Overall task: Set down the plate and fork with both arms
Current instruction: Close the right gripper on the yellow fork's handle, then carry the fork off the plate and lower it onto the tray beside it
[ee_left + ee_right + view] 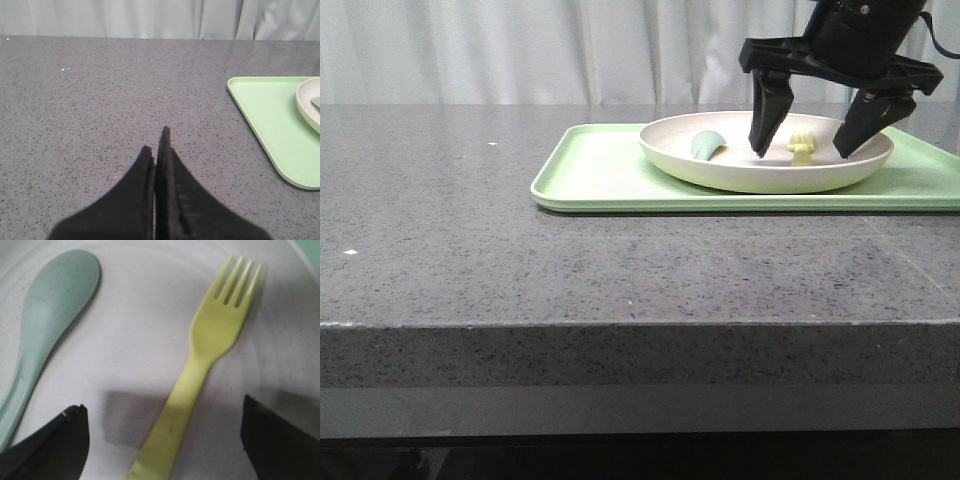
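Note:
The cream plate [720, 172] sits on the light-green tray [600, 170] at the back right of the table. The pale-yellow fork [802, 146] lies in the plate, clear in the right wrist view [210, 355]. My right gripper [802, 152] is open just above the plate, its fingers on either side of the fork's handle, not touching it; it also shows in the right wrist view [162, 410]. My left gripper [156, 142] is shut and empty over the bare grey table, left of the tray [270, 125]. It is out of the front view.
A grey-green spoon [708, 146] lies in the plate left of the fork, also seen in the right wrist view [50, 320]. The plate's rim [306, 102] shows in the left wrist view. The grey stone table [440, 230] has a front edge near the camera. A curtain hangs behind.

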`<state>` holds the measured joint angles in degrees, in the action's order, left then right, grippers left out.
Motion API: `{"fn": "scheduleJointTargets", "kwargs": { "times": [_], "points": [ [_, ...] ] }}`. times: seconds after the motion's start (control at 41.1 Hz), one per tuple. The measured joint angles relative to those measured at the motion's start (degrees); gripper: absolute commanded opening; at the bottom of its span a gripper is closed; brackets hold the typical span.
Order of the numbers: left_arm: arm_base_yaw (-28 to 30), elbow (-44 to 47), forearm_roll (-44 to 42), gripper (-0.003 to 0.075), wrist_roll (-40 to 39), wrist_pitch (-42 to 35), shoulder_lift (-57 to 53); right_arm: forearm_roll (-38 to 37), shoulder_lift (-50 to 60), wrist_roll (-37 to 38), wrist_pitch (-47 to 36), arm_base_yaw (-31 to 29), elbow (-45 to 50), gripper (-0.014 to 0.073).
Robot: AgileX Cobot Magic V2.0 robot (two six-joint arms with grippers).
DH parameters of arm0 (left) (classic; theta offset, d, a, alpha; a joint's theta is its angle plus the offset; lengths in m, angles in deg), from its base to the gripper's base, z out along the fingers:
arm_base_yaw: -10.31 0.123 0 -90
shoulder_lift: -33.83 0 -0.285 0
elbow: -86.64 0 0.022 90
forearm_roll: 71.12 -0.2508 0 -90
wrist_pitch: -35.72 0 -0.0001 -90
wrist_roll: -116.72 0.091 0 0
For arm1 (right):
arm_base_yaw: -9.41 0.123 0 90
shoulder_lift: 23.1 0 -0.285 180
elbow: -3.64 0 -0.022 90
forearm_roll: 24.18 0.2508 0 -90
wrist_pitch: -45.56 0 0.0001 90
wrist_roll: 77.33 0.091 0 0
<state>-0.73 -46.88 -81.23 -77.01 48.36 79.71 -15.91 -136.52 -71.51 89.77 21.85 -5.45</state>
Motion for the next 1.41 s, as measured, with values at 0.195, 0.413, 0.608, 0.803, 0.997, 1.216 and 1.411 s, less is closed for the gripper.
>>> {"fn": "scheduleJointTargets", "kwargs": {
  "times": [0.195, 0.413, 0.608, 0.803, 0.997, 1.216, 1.411],
  "points": [
    [0.0, 0.0, 0.0, -0.0018, 0.0, 0.0, 0.0, -0.2, -0.9, 0.0, -0.4, 0.0, -0.1, 0.0633],
    [0.0, 0.0, 0.0, -0.0018, 0.0, -0.1, 0.0, -1.2, -1.0, 0.0, -0.6, 0.0, -0.1, 0.0612],
    [0.0, 0.0, 0.0, -0.0018, 0.0, -0.1, 0.0, -1.9, -1.0, 0.0, 0.4, 0.0, -0.1, 0.0325],
    [0.0, 0.0, 0.0, -0.0018, 0.0, -0.1, 0.0, -1.6, -1.0, 0.0, 0.5, 0.1, -0.1, 0.0099],
    [0.0, 0.0, 0.0, -0.0018, 0.0, -0.1, 0.0, -1.4, -1.0, 0.0, 0.5, 0.1, -0.2, 0.0038],
    [0.0, 0.0, 0.0, -0.0018, 0.0, -0.1, 0.0, -1.4, -1.0, 0.0, 0.5, 0.1, -0.3, -0.0023],
    [0.0, 0.0, 0.0, -0.0018, 0.0, -0.1, 0.0, -1.3, -1.0, 0.0, 0.6, 0.1, -0.3, -0.0037]
  ]
}}
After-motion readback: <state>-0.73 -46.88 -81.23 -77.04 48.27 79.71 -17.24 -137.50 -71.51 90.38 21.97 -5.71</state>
